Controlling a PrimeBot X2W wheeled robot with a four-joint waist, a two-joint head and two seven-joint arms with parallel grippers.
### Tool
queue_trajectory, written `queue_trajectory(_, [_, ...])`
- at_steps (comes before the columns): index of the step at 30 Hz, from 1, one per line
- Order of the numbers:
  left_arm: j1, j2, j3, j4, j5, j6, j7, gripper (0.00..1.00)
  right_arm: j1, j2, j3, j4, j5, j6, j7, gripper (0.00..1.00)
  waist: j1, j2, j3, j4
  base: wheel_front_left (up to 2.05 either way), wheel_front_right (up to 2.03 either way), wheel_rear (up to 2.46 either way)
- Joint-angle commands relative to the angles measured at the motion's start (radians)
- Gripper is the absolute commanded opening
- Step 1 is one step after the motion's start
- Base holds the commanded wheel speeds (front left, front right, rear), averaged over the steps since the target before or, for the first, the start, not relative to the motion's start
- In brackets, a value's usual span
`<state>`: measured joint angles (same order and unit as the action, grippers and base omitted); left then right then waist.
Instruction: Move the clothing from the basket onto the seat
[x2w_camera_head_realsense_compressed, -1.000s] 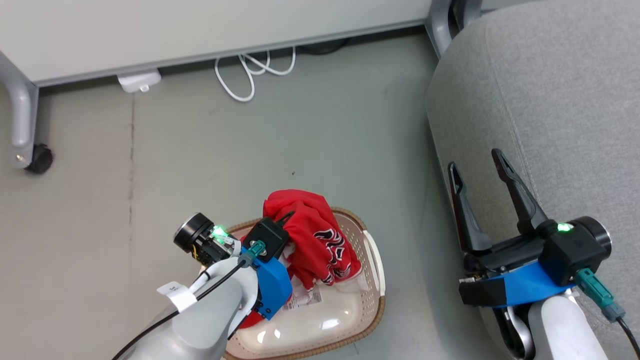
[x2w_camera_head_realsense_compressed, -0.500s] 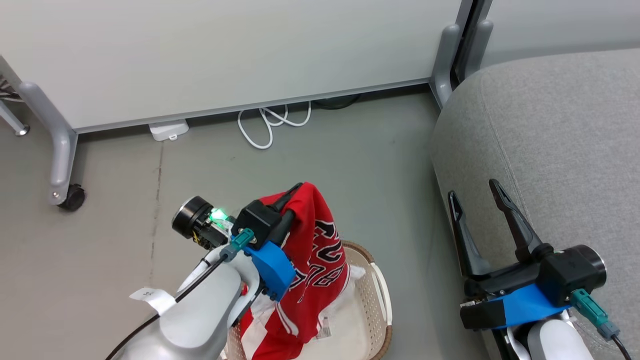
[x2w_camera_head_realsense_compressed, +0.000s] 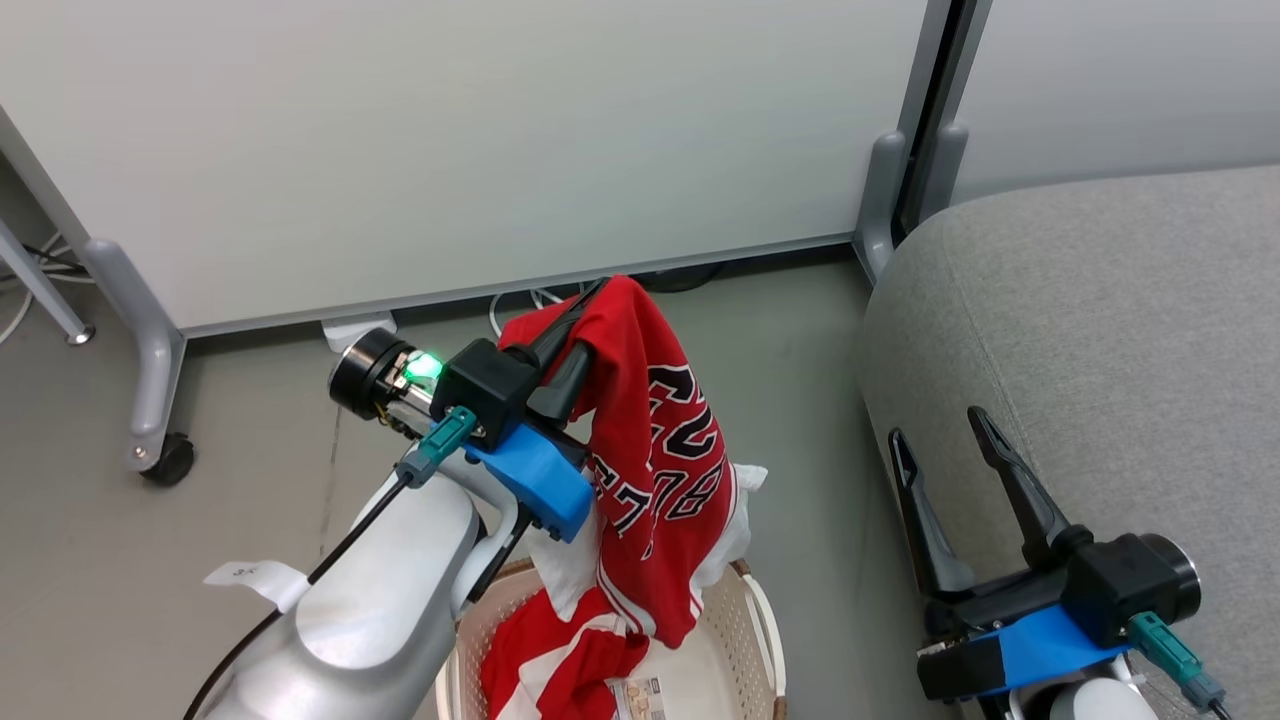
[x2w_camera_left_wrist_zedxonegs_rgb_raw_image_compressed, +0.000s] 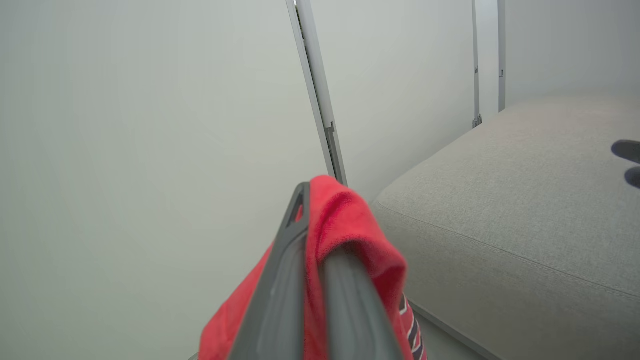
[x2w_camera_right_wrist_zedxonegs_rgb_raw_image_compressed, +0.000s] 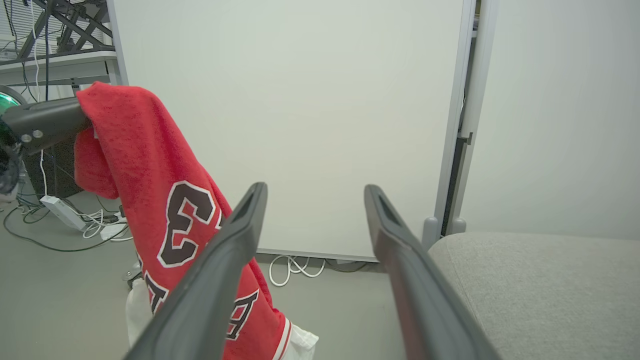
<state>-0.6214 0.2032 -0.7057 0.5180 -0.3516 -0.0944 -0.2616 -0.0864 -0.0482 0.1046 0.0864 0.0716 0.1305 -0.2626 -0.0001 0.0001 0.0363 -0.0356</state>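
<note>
Clothing is split two ways. The left gripper (x2w_camera_head_realsense_compressed: 582, 308) is clamped on a top fold of the "23" jersey (x2w_camera_head_realsense_compressed: 660, 460), with cloth draped over one finger and the arm raised in front of the partition panel (x2w_camera_head_realsense_compressed: 450, 150). The jersey hangs full length. From the head view its hem looks level with the rim of the basket (x2w_camera_head_realsense_compressed: 772, 650); can't tell if it's clear. The striped garment (x2w_camera_head_realsense_compressed: 555, 655) lies in the basket right under that hem; can't tell if the two are touching or snagged.

Step in hand, my read: carry the jersey to the seat.
- Lift more before moving sideways, so the hem clears the rim and doesn't drag the striped piece or tip the basket.
- Swing right across the floor (x2w_camera_head_realsense_compressed: 810, 400) gap, slowly enough that the hanging cloth doesn't pendulum.
- The right gripper (x2w_camera_head_realsense_compressed: 935, 425) has its fingers spread with nothing between them. It sits against the seat's near edge, right on the likely path. Pull it back or route the left arm above it, since loose cloth would catch on those fingers.

The seat (x2w_camera_head_realsense_compressed: 1100, 330) is far right. Aim well in past the rounded edge and the seam, and lower until the cloth piles up before letting go. Releasing at the edge risks a slide to the floor. The striped one needs a second trip.
</note>
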Motion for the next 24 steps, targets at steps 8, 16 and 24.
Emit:
queue_trajectory(8, [-0.063,-0.001,-0.002,-0.046,-0.013,-0.019,-0.003,0.00,0.043,-0.004,-0.007,-0.005,0.006,0.000,-0.003,1.00,0.0001,-0.0001,-0.043,-0.008,0.00,0.00,0.00])
queue_trajectory(16, [-0.078,0.004,-0.009,-0.093,-0.030,-0.021,0.024,0.00,0.056,-0.004,-0.018,-0.009,0.006,0.000,-0.003,1.00,0.0001,-0.0001,-0.051,0.003,0.00,0.00,0.00])
queue_trajectory(24, [-0.061,0.018,-0.014,-0.121,-0.039,-0.013,0.036,0.00,0.037,-0.004,-0.013,-0.018,0.005,0.000,-0.003,1.00,0.0001,-0.0001,-0.050,0.011,0.00,0.00,0.00])
